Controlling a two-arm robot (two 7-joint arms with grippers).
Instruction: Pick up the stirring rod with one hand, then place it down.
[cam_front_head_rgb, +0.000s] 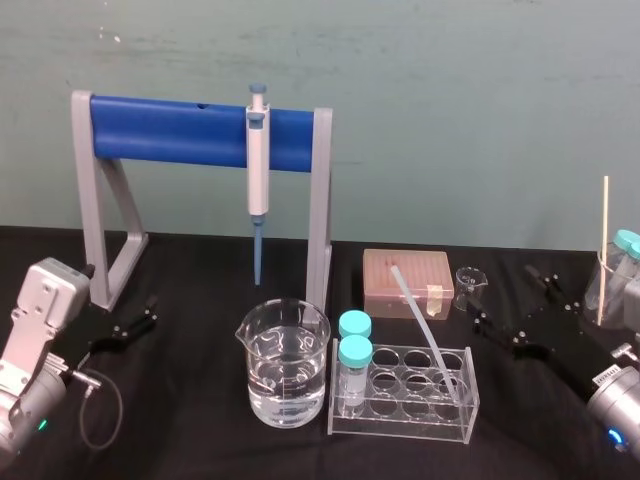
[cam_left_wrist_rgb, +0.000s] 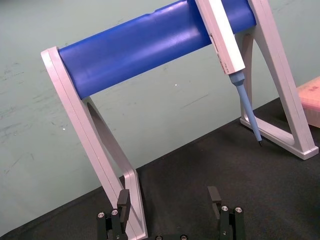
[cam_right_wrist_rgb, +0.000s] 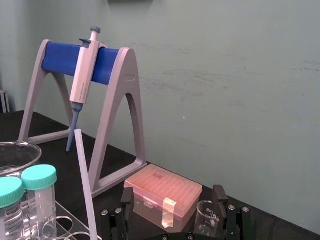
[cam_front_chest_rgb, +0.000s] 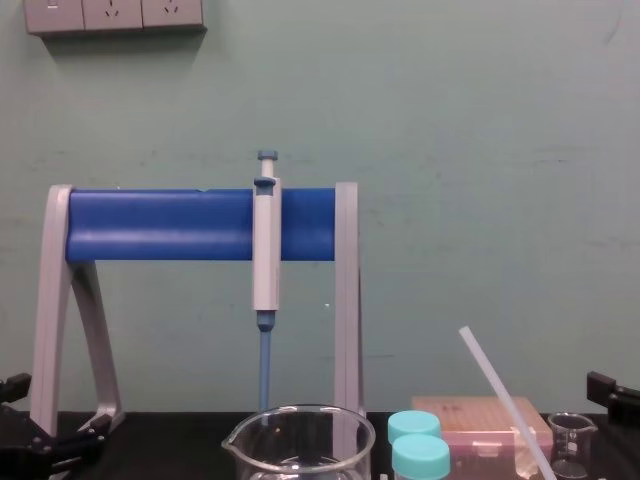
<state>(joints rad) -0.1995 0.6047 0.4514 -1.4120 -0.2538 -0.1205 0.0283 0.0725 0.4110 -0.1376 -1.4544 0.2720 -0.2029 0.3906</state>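
The stirring rod (cam_front_head_rgb: 428, 332), thin and translucent white, leans in the clear tube rack (cam_front_head_rgb: 445, 420) with its top end over the pink box; it also shows in the right wrist view (cam_right_wrist_rgb: 84, 176) and the chest view (cam_front_chest_rgb: 502, 396). My right gripper (cam_front_head_rgb: 517, 303) hovers open to the right of the rack, apart from the rod, with nothing between its fingers (cam_right_wrist_rgb: 219, 194). My left gripper (cam_front_head_rgb: 133, 326) rests open at the far left by the stand's foot, its fingers (cam_left_wrist_rgb: 123, 199) empty.
A grey stand with a blue bar (cam_front_head_rgb: 170, 132) holds a pipette (cam_front_head_rgb: 258, 165) at the back. A large water beaker (cam_front_head_rgb: 285, 366), two teal-capped tubes (cam_front_head_rgb: 354, 354), a pink tip box (cam_front_head_rgb: 408, 283) and a small beaker (cam_front_head_rgb: 469, 283) fill the middle. A glass with a tan stick (cam_front_head_rgb: 604, 250) stands far right.
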